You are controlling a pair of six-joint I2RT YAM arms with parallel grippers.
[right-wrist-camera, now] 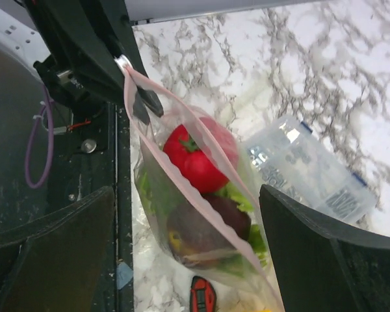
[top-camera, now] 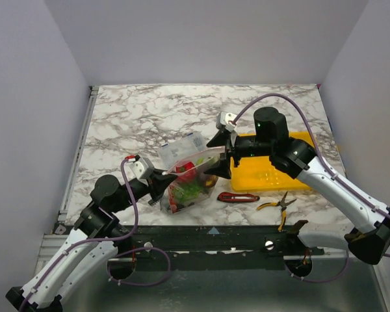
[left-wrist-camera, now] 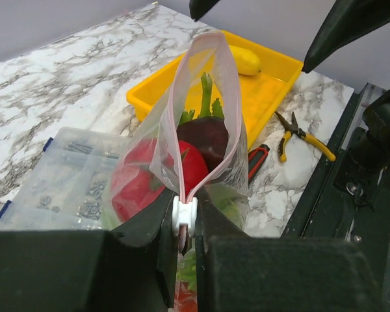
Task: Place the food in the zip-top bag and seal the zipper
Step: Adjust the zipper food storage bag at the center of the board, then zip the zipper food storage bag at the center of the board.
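Several toy foods sit inside the zip-top bag, a clear floppy pouch at the centre of the top view. They include a red tomato, a dark purple eggplant and pale green celery stalks poking up behind it. The zipper, a thin pinkish strip, gapes in a long loop. Its two sides are apart along most of the mouth and meet only at a white slider in the lower middle of the left wrist view.

The left gripper is clamped on the zipper at that slider end and holds that corner of the bag. The right gripper stands wide apart, one finger at the lower left and one at the lower right of its own view. The bag lies between them, not gripped by them.

A yellow fruit lies outside the bag in the yellow tray, at the upper right of the left wrist view.
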